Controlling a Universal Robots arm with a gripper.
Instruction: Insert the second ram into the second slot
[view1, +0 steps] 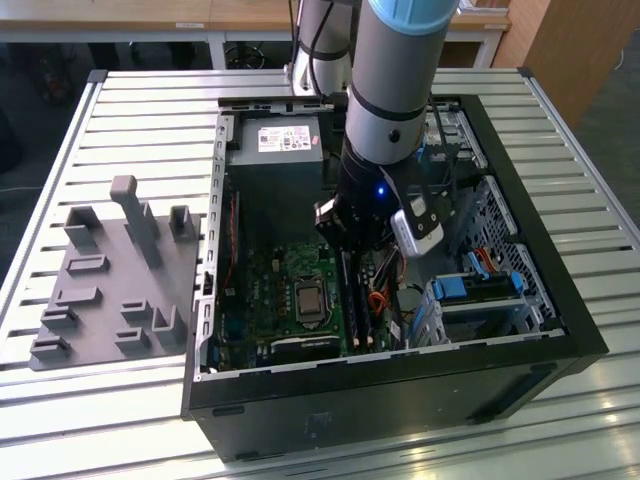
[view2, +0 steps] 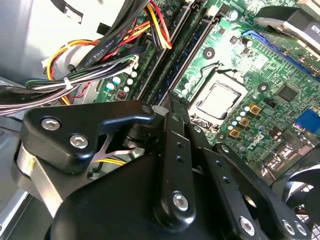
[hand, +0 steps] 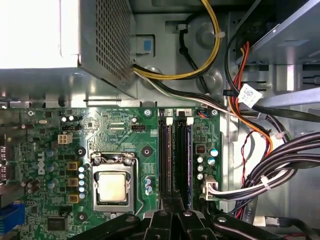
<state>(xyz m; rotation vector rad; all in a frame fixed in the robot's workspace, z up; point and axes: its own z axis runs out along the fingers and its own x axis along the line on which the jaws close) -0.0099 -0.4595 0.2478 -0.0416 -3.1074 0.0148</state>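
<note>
- The robot's black metal claw (hand: 172, 219) is low inside the open black computer case (view1: 560, 330), right over the long memory slots.
- In both wrist views its two fingers (view2: 170, 125) look pulled close together. I cannot see anything pinched between them.
- The second ram (view2: 172, 70), a thin, long blue-green board stick, lies along a slot just past the claw tips, near the silver square chip socket (hand: 112, 186).
- I cannot tell if the stick is pushed all the way in.
- To do this well, I think the stick must stand straight up and match the slot from end to end. A tilted stick could jam.
- The push should go straight down and be even, so both ends sink together and the little white clips (hand: 168, 120) at the slot end can snap shut.
- The bundle of black, red and yellow wires (view2: 100, 55) hangs near the slots. The claw should keep away from them.
- The green circuit board (hand: 125, 130) can bend, so a soft, slow push seems best.
</note>
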